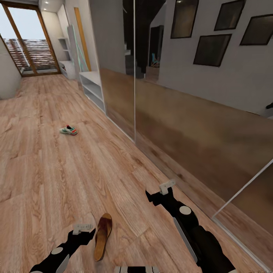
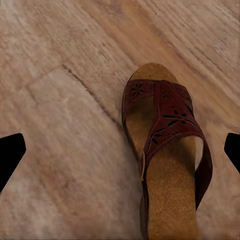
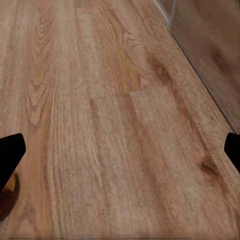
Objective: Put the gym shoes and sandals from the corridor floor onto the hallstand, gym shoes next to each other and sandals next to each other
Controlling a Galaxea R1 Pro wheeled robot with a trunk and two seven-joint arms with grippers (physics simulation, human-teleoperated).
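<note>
One dark brown sandal (image 1: 103, 236) with a tan insole lies on the wood corridor floor (image 1: 57, 178) just right of my left gripper (image 1: 82, 227). In the left wrist view the sandal (image 2: 167, 155) lies below my open left gripper (image 2: 120, 152), off toward one fingertip, and it is not touched. My right gripper (image 1: 167, 186) hangs open over bare planks, and the sandal's edge (image 3: 7, 196) shows at a corner of the right wrist view. One gym shoe (image 1: 68, 130), white with green and red, rests farther up the corridor. The far pale unit with floating shelves above looks to be the hallstand (image 1: 67, 69).
A nearer low white shelf unit (image 1: 93, 86) stands against the right wall. Reflective sliding panels (image 1: 182, 125) with a floor track run along that wall close to my right arm. A glazed door (image 1: 28, 45) closes the far end. A pale wall corner (image 1: 7, 76) juts in at the left.
</note>
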